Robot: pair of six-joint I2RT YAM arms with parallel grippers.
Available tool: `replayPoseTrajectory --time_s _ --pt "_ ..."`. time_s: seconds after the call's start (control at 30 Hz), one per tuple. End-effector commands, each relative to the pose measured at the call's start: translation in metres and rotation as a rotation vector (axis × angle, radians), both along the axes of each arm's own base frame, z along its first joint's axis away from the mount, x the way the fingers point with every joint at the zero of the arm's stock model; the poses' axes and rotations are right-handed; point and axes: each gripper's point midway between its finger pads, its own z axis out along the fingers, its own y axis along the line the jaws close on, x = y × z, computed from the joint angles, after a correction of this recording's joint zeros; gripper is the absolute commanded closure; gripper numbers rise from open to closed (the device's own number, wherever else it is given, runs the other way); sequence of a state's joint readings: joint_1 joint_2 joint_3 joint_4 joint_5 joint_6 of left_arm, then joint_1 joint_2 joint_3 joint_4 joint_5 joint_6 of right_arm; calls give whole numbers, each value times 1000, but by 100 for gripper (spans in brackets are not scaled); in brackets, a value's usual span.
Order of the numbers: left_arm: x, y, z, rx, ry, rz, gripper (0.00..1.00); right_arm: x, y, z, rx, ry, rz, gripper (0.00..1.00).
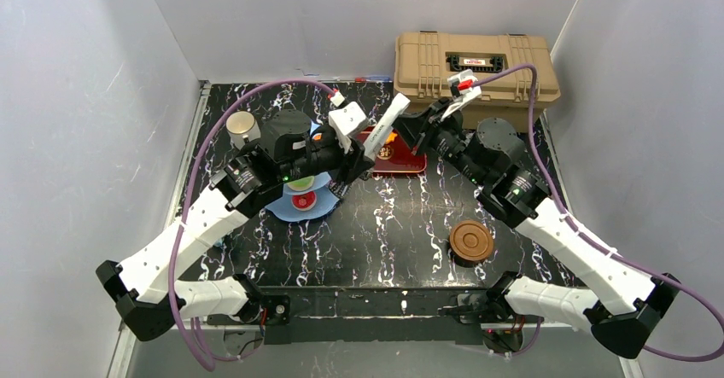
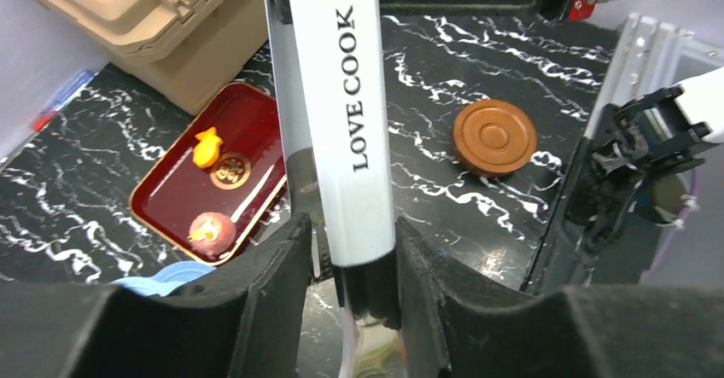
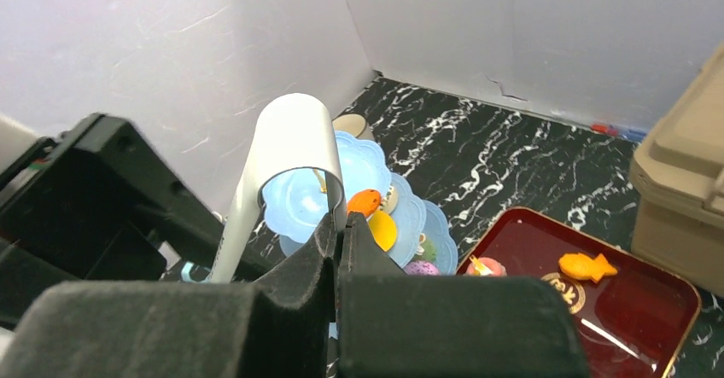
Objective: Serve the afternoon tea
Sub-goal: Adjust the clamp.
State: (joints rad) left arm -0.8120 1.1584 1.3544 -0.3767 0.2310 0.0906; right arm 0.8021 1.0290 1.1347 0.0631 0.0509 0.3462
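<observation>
**teabot_fan:** so which arm's actually got the tongs (image 2: pixel 341 96)?

**yam_lurker:** both, by the look of it. The left fingers (image 2: pixel 348 241) are clamped on the shaft and the right fingers (image 3: pixel 337 241) are pressed together on the looped end. From above, the long axis runs 7 to 1 o'clock, with the left arm at the 7 end. The tips are hidden, so no idea which way they face.

**teabot_fan:** and the food?

**yam_lurker:** The red tray (image 2: pixel 166 199) sits just at 3 o'clock of the left fingers. It's holding an orange fish cake (image 2: pixel 207 148) and a small topped cake (image 2: pixel 211 231). The blue stand (image 3: pixel 299 199) is near, at 8 o'clock, with a few treats on its tiers already. The left arm's nearer to it. I'd guess one arm has to let go before any picking starts. The saucer (image 1: pixel 471 241) is off at 5 o'clock, well apart on the surface, and the beige cup (image 1: pixel 243 128) is at 10.
</observation>
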Motion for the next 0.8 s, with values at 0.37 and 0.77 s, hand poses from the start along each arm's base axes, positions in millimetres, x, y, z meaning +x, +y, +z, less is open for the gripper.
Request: replayPoseTrajectory --time_s 0.37,0.77 --pt "24 24 34 -26 -225 139 84 -3 4 0 103 157 -5 32" --pt "-9 5 36 -61 -209 -75 83 -69 16 11 111 83 335 2"
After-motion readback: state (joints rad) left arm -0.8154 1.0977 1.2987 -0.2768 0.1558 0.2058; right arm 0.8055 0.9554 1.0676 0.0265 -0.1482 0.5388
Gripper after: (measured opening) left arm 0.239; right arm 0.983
